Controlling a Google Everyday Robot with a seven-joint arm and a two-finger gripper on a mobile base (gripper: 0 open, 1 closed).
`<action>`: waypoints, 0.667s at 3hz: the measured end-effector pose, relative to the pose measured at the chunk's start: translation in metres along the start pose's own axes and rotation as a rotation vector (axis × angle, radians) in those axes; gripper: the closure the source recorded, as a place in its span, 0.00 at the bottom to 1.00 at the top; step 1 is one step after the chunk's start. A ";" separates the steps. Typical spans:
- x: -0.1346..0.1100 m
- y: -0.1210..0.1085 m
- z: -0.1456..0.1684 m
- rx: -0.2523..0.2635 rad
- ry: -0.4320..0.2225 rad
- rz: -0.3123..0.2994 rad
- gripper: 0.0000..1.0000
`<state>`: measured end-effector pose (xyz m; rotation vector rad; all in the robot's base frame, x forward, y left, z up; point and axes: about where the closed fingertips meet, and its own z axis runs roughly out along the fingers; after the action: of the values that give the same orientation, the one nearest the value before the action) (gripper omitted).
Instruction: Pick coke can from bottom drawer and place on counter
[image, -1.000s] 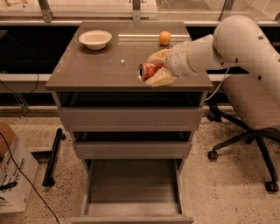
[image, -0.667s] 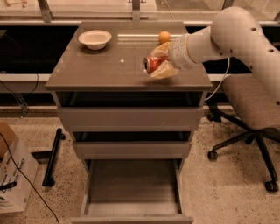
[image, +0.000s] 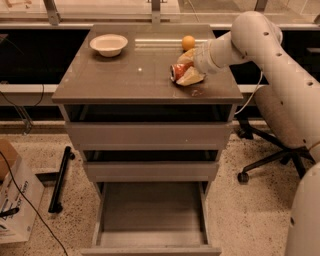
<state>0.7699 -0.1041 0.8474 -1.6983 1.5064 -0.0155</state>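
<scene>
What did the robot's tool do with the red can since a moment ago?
The tool carried the coke can a little farther back over the counter, toward the orange ball. It is now opening at the right side of the can, letting it go onto the counter. The bowl, the ball and the open bottom drawer stayed where they were.

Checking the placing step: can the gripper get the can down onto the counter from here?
Probably yes. The gripper, opening around the can, is low over the right side of the counter. The patch beneath looks bare, with the ball behind it and the bowl well away.
</scene>
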 end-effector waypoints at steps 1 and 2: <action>-0.005 -0.016 0.007 0.015 -0.002 -0.043 0.20; -0.021 -0.028 0.002 0.035 -0.015 -0.088 0.00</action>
<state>0.7877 -0.0875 0.8728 -1.7321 1.4112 -0.0751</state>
